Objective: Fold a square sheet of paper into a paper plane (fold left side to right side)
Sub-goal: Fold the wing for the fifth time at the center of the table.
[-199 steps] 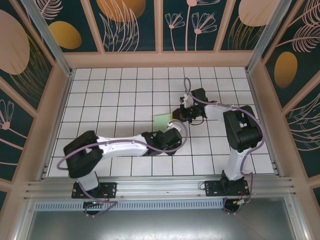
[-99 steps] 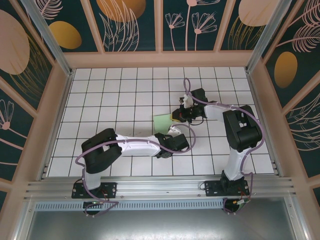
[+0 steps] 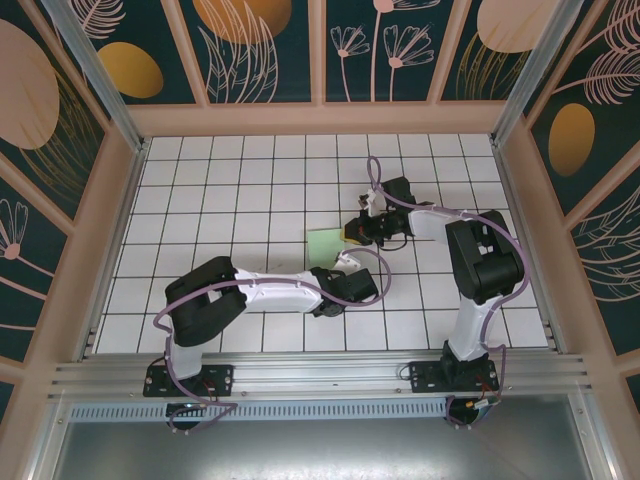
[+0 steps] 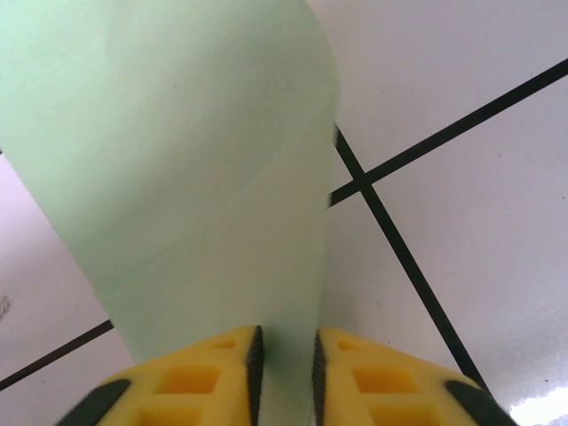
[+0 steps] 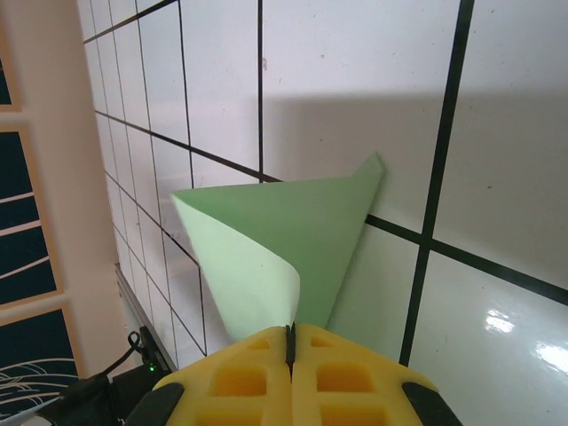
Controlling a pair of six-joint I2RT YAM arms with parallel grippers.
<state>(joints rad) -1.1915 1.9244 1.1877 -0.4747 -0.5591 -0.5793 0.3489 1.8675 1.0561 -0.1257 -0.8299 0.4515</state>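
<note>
The square sheet of paper [image 3: 324, 243] is pale mint green and lies mid-table, one side curled up and over itself. My right gripper [image 3: 349, 233] is shut on its right edge; in the right wrist view the yellow fingers [image 5: 240, 377] meet at the gripper [image 5: 290, 342] where the curled sheet [image 5: 293, 222] comes to a point. My left gripper [image 3: 337, 261] is at the sheet's near right corner. In the left wrist view its jaws [image 4: 284, 373] stand a narrow gap apart, with the paper [image 4: 177, 160] running into that gap.
White tiles with black grid lines [image 3: 250, 200] cover the table. Decorated walls [image 3: 320, 50] and a pale wooden frame enclose it on three sides. A metal rail [image 3: 320, 375] runs along the near edge by the arm bases.
The left arm has lowered its gripper at the sheet's near right corner, and its jaws have narrowed sharply. The right gripper and the paper have stayed put.
</note>
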